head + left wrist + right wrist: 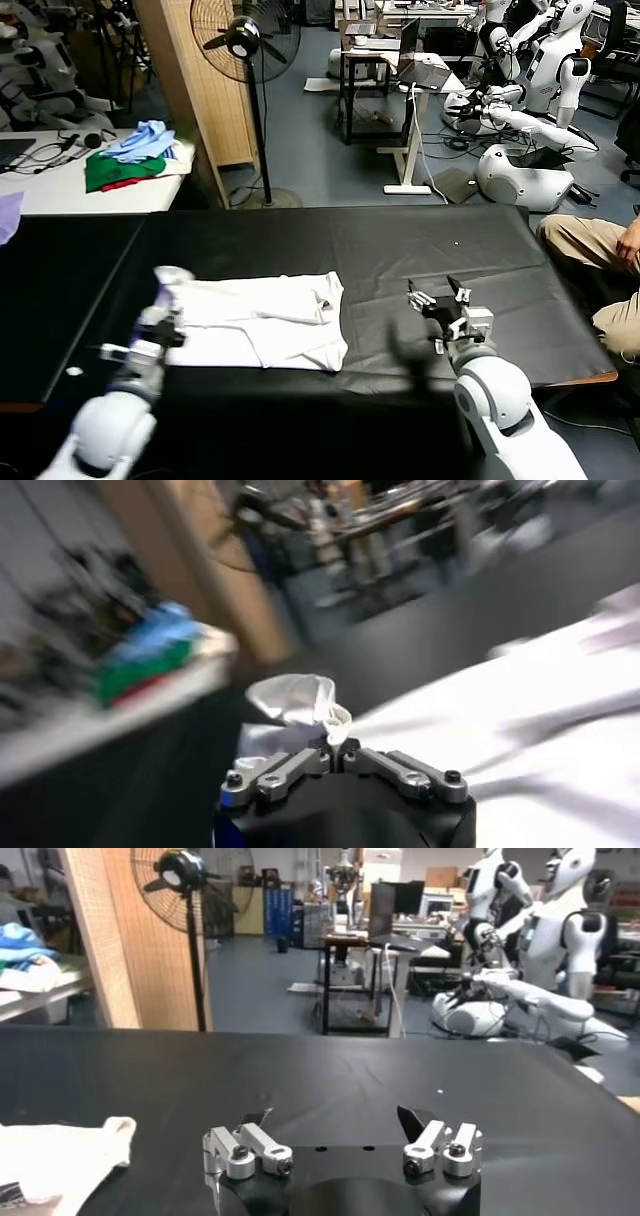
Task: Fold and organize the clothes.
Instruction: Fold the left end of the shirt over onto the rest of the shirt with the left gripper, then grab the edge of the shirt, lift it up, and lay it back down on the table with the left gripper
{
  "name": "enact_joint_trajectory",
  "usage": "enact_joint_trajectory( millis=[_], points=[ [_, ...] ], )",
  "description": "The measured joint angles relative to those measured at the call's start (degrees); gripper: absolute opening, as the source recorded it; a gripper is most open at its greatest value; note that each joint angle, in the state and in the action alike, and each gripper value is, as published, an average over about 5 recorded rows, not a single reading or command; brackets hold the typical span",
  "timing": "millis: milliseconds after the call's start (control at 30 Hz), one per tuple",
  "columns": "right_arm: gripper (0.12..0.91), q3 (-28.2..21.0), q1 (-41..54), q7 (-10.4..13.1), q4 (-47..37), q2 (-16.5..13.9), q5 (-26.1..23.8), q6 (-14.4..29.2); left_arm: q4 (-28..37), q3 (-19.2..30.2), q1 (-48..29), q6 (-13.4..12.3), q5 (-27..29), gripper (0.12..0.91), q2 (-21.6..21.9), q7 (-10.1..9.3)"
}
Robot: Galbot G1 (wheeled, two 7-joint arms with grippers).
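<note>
White T-shirt gripped at its left edge on the black table.

The left gripper is clenched on a bunched corner of the shirt, raised slightly off the cloth, the forearm angled up from the near edge. The right gripper is held low over bare table just right of the shirt, jaws spread, nothing grasped.

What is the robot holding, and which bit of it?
The left gripper pinches the white T-shirt by a bunched-up edge at its left end. The right gripper holds nothing.
</note>
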Motion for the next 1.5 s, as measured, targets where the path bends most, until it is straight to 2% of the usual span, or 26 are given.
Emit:
enact_joint_trajectory(
  millis=[133, 333, 600, 733, 833, 933, 1067, 1167, 1267, 1367, 1500],
  points=[
    [0.798, 0.51, -0.61, -0.02, 0.05, 0.35, -0.48, 0.0, -0.7, 5.35, -2.68, 1.55, -3.92, 0.147, -4.62, -1.84],
    [0.798, 0.17, -0.8, -0.08, -0.4, 1.12, -1.41, 0.03, -1.65, 9.74, -6.12, 1.21, -9.84, 0.147, -9.5, -4.43],
    [0.798, -0.79, -0.07, -0.11, -1.25, 1.97, -2.24, 0.02, -0.2, 11.97, -8.48, 0.16, -11.2, 0.147, -13.48, -4.82],
    [0.798, -0.87, 0.34, -0.32, -1.71, 1.93, -2.41, 0.09, 0.57, 12.94, -8.85, 0.18, -12.71, 0.147, -15.28, -5.93],
    [0.798, -0.95, 0.58, -0.86, -1.83, 1.68, -2.45, 0.3, 1.5, 13.52, -9.19, 0.14, -11.72, 0.151, -16.8, -6.43],
    [0.798, -1.21, 0.81, -1.92, -1.94, 1.19, -2.55, 0.82, 2.83, 13.77, -9.52, -0.49, -9.54, 0.227, -18.09, -6.25],
    [0.798, -1.97, 1.25, -3.85, -2.4, 0.47, -2.94, 2.04, 4.35, 13.92, -9.74, -1.67, -7.5, 0.447, -19.25, -4.83],
    [0.798, -2.96, 1.8, -5.67, -3.0, -0.05, -3.14, 3.07, 4.14, 14.29, -9.55, -2.41, -8.95, 0.614, -19.99, -3.84],
    [0.798, -4.47, 2.8, -7.71, -3.72, -0.58, -2.91, 3.86, 2.51, 14.69, -9.51, -3.23, -11.19, 0.745, -20.58, -3.25],
    [0.798, -6.79, 4.43, -9.82, -4.34, -1.25, -1.86, 4.74, 0.48, 14.1, -9.71, -3.96, -10.82, 0.79, -20.3, -2.47],
    [0.798, -11.65, 7.88, -12.24, -5.26, -1.75, -0.19, 5.61, -0.42, 11.25, -8.87, -5.73, -8.47, 0.797, -17.91, -1.72]
  ],
)
